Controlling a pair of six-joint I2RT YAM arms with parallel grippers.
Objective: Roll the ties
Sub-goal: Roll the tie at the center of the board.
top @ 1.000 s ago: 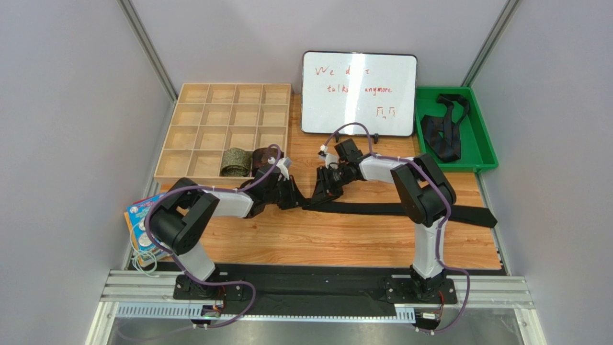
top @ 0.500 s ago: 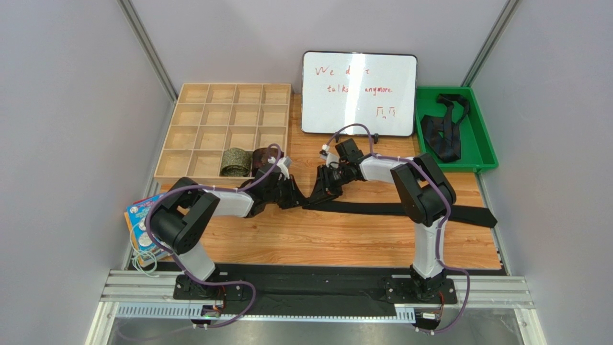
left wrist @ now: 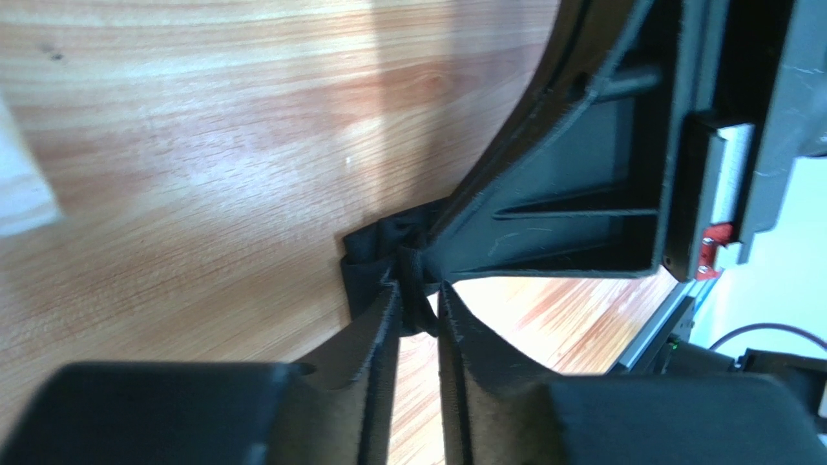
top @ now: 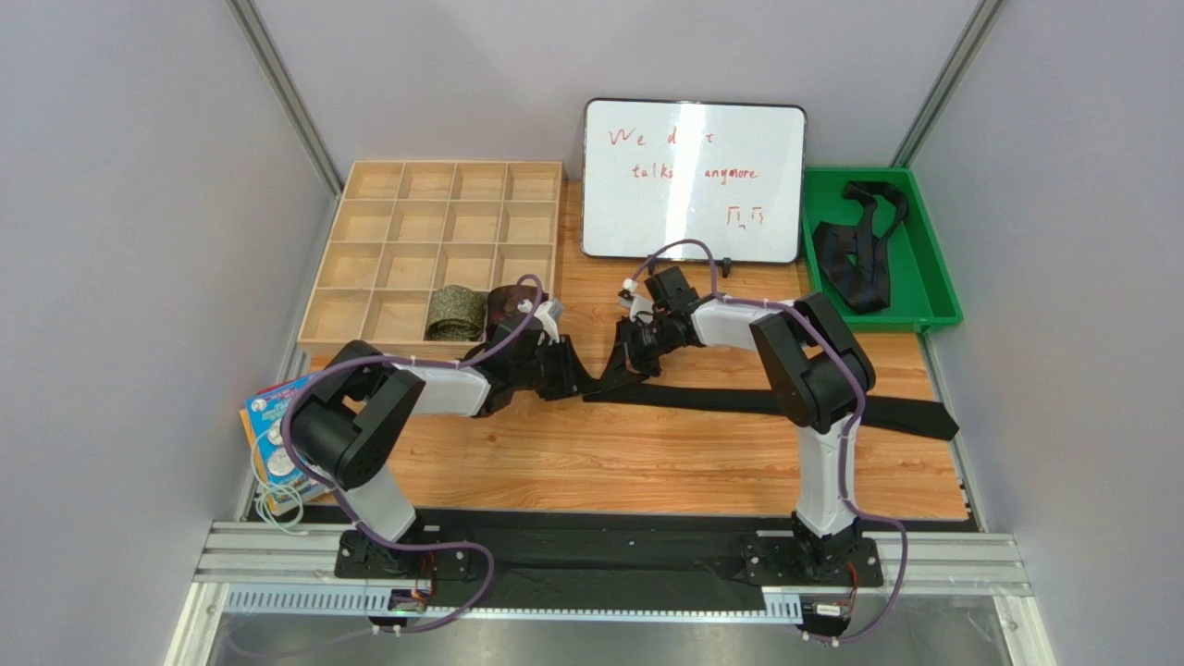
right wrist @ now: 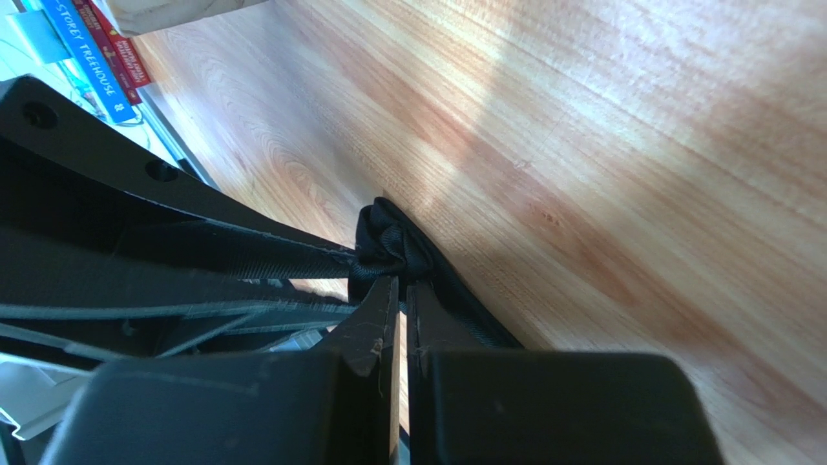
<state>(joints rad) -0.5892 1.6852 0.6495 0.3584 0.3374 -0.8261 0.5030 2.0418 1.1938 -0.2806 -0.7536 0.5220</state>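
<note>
Fabric of black tie [top: 695,398] is clamped in right pincer [right wrist: 400,281]; left pincer [left wrist: 419,295] slightly parted alongside.

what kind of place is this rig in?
Probably a lab data-collection cell, not a home or shop: grey partition walls, an aluminium mounting rail, a whiteboard, and a green bin of ties.

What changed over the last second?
The right tool has shut on the bunched end of the black tie. The left tool, at that same end, has eased its jaws slightly apart; whether it grips is unclear. The tie's strip, the rolled ties in the wooden organizer, the whiteboard and the green tray stayed put.
</note>
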